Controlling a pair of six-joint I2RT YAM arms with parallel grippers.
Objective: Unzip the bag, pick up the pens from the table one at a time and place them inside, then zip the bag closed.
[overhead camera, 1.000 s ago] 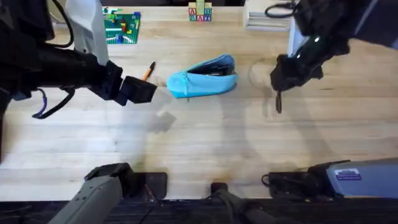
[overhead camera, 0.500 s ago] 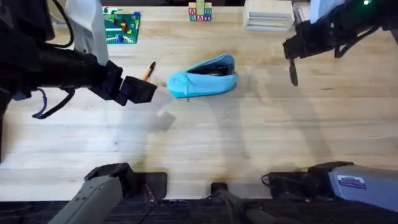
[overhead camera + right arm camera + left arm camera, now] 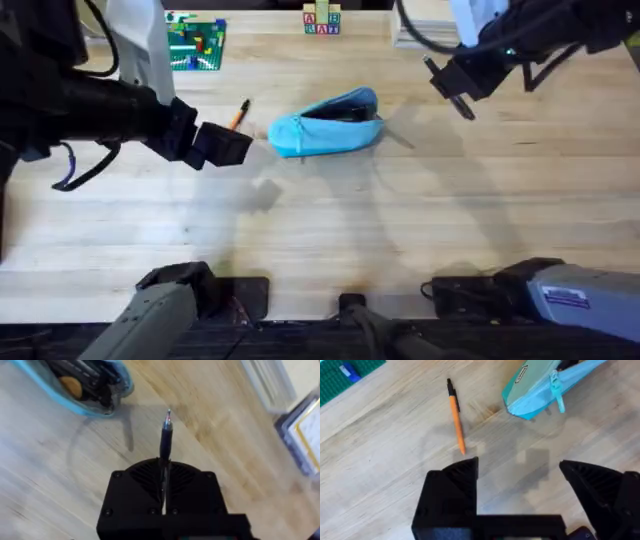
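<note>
The light blue bag (image 3: 325,127) lies unzipped in the middle of the table (image 3: 330,220), its mouth showing dark contents (image 3: 80,382). High above the table, to the right of the bag, my right gripper (image 3: 462,82) is shut on a black pen (image 3: 464,107); the pen's tip (image 3: 165,430) sticks out past the fingers toward the bag's open end (image 3: 95,390). An orange pen with a black end (image 3: 240,113) lies left of the bag. My left gripper (image 3: 228,146) hovers open just in front of this orange pen (image 3: 455,417), fingers (image 3: 454,485) apart and holding nothing.
A green brick baseplate (image 3: 195,42) sits at the back left. Letter blocks (image 3: 322,20) stand at the back centre, and a white stack (image 3: 432,32) lies at the back right beside a framed box (image 3: 305,435). Bare wood spreads across the table's front.
My right gripper has risen from the table with the black pen and swung toward the back of the table. The left arm, the bag and the orange pen have stayed put.
</note>
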